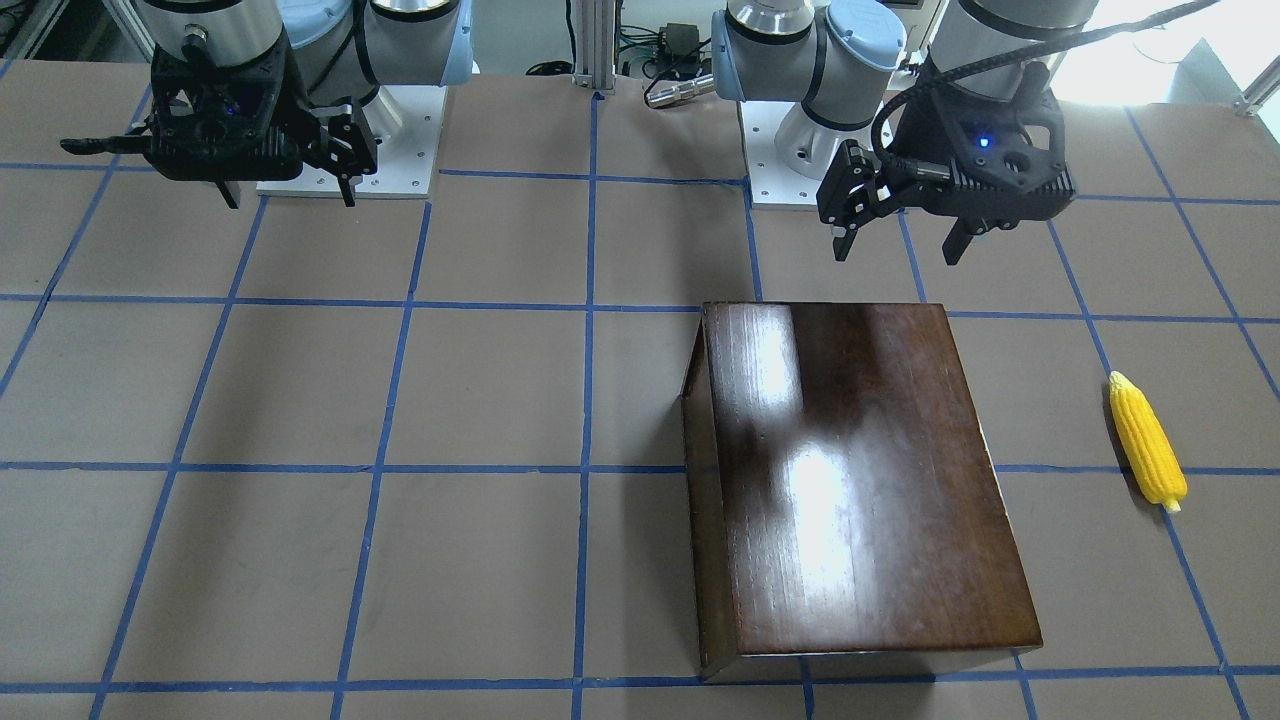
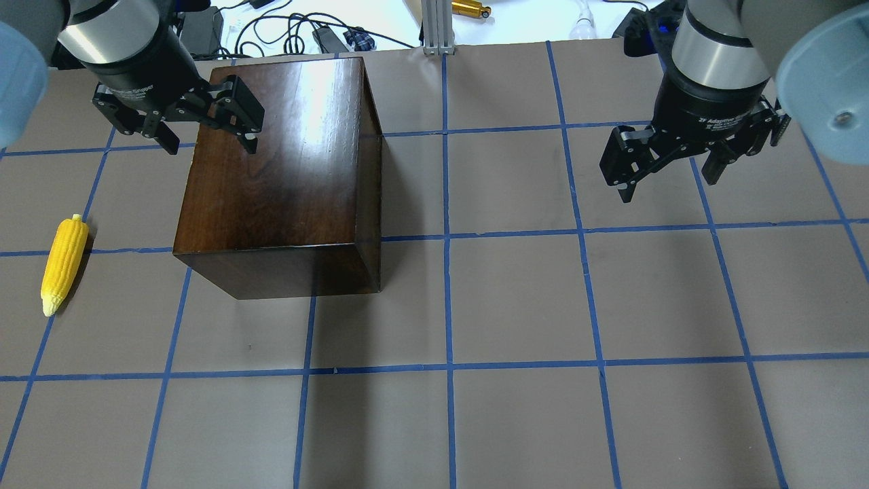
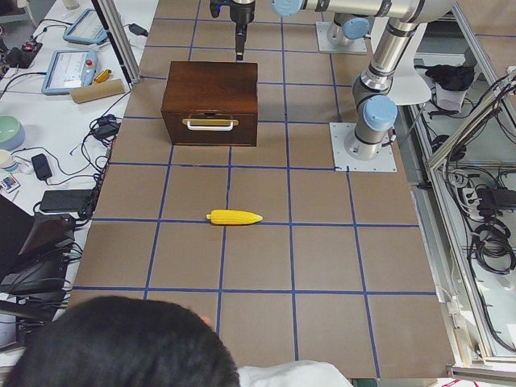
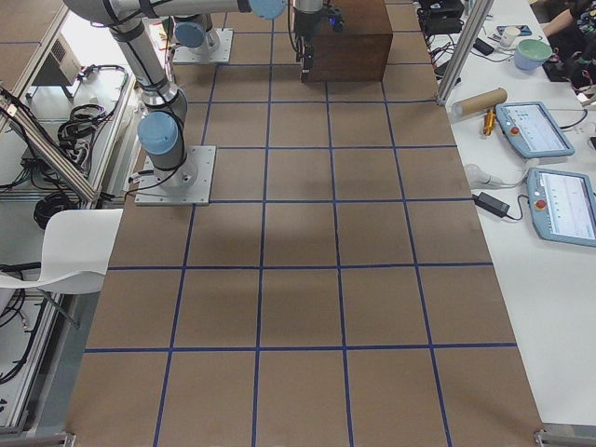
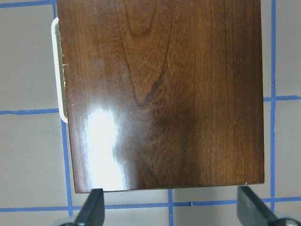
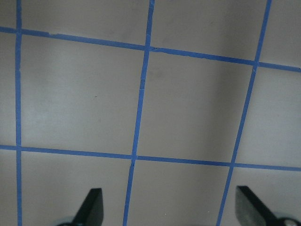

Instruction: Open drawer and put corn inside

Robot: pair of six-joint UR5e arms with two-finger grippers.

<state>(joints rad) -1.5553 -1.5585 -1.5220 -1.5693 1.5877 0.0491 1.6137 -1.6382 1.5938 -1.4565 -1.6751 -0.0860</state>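
The glossy dark-brown box (image 2: 285, 176) stands on the table's left half. Its drawer (image 3: 210, 123) is closed; the dark front with a pale pull faces the table's left end. The pull also shows at the box's edge in the left wrist view (image 5: 59, 70). The yellow corn (image 2: 64, 265) lies on the table left of the box, apart from it, and shows in the front view (image 1: 1147, 443). My left gripper (image 2: 210, 146) hangs open and empty above the box's back part (image 5: 164, 94). My right gripper (image 2: 669, 187) hangs open and empty over bare table on the right.
The brown table carries a blue tape grid (image 2: 447, 238). The arms' white base plates (image 1: 345, 140) sit at the robot's edge. Side benches with tablets (image 4: 535, 126) and cables flank the table. An operator's head (image 3: 121, 347) shows at the left end.
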